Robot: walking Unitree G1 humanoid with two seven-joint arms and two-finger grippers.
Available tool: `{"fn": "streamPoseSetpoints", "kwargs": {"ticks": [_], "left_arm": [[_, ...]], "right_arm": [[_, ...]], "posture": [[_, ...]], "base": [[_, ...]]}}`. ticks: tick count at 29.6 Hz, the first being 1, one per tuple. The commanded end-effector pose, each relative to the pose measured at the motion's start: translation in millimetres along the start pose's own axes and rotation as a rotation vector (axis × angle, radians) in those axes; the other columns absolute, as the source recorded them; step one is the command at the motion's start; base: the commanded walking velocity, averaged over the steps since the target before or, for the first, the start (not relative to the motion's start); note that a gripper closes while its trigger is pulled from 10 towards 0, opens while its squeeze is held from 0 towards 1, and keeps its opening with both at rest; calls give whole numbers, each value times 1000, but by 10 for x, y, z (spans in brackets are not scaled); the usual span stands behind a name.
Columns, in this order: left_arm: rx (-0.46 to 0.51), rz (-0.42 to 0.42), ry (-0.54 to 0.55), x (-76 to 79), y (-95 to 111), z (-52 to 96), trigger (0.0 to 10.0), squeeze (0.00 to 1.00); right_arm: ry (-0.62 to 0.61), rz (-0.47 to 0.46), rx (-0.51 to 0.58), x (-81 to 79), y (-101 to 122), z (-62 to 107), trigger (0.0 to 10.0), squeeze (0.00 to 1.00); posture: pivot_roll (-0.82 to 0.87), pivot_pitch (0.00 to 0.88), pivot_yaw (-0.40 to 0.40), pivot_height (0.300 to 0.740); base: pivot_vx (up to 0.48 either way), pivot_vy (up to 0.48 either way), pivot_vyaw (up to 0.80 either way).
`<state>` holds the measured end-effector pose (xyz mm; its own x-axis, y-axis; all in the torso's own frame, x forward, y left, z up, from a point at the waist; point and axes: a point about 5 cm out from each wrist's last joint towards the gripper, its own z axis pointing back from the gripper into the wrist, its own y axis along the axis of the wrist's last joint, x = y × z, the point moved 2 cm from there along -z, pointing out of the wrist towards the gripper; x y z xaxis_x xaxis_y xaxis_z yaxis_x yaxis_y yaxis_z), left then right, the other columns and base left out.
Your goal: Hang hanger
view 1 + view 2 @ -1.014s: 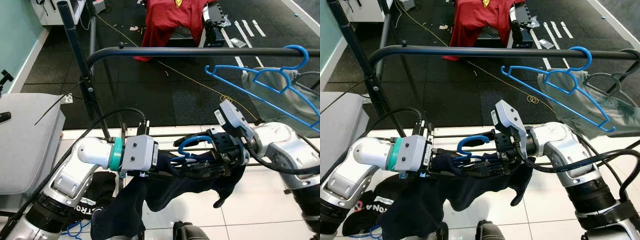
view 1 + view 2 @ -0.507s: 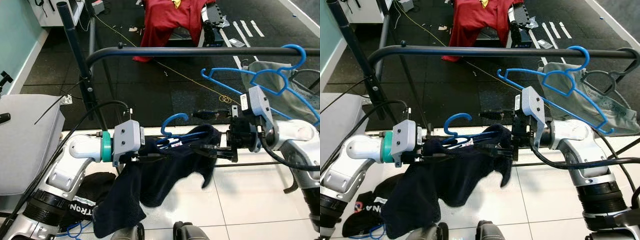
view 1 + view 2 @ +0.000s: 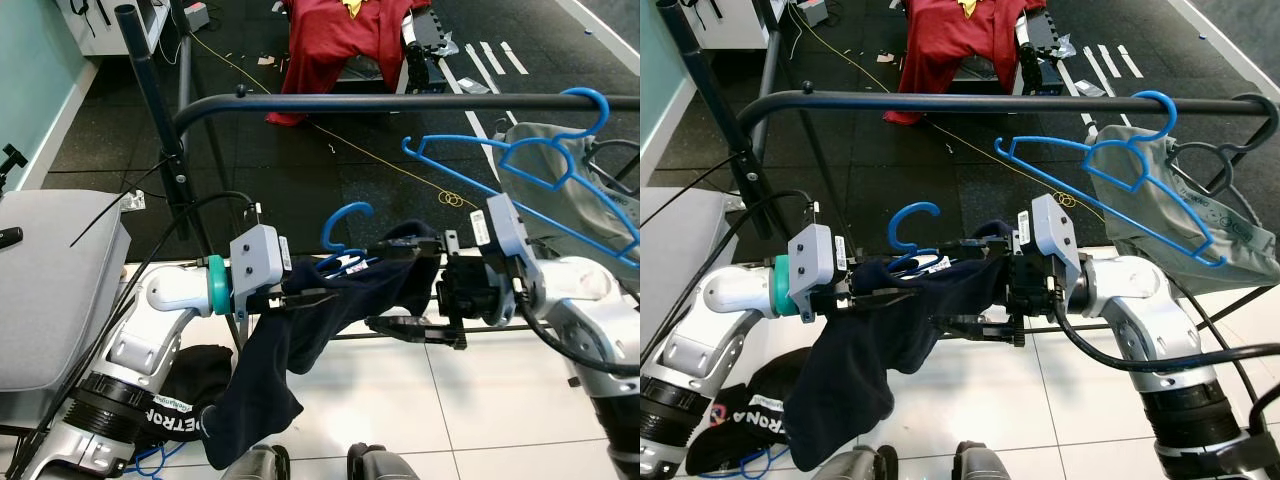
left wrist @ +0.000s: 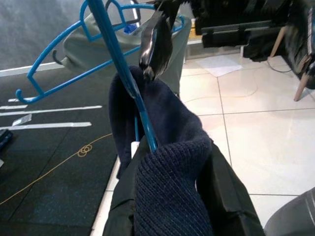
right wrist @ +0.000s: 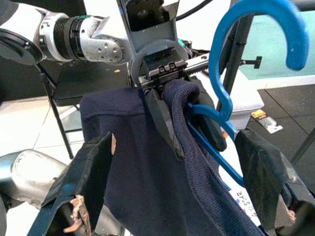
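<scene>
Below and nearer than the black rail (image 3: 400, 102), the left gripper (image 3: 325, 294) pinches a blue hanger (image 3: 345, 245) draped in a navy sweater (image 3: 300, 345), its bar running left-right, hook up, while the right gripper (image 3: 395, 285) is spread around its right end.

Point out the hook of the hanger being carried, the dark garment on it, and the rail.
hanger hook (image 3: 347, 222), left eye view, top of the curve.
dark garment (image 3: 262, 385), left eye view, hanging body.
rail (image 3: 380, 102), left eye view, middle of the horizontal bar.

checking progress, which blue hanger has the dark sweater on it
The blue hanger below the rail, pinched by the left gripper. The other blue hanger hangs bare on the rail.
</scene>
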<state>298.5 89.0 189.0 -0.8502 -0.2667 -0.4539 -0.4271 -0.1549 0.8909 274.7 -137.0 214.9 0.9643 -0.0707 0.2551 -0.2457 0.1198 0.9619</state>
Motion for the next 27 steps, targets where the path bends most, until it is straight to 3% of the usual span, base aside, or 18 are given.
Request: {"fn": "streamPoseSetpoints", "kwargs": {"ticks": [1, 6, 18, 27], "left_arm": [[44, -19, -19, 18, 95, -19, 0, 0], [50, -37, -95, 123, 136, -41, 0, 0], [93, -44, -127, 159, 258, -103, 0, 0], [109, -43, -154, 223, 295, -127, 0, 0]], "right_arm": [[12, 10, -11, 2, -16, 0, 10000, 0], [14, 36, -31, 70, 14, 33, 10000, 0], [103, -9, -102, 12, -133, -11, 10000, 0], [124, -8, -109, 59, -148, -67, 10000, 0]], "posture": [[-85, 79, 51, 740], [-86, 81, 48, 740], [-82, 85, 46, 740], [-89, 88, 50, 740]], "base": [[0, 0, 0], [0, 0, 0], [0, 0, 0], [0, 0, 0]]}}
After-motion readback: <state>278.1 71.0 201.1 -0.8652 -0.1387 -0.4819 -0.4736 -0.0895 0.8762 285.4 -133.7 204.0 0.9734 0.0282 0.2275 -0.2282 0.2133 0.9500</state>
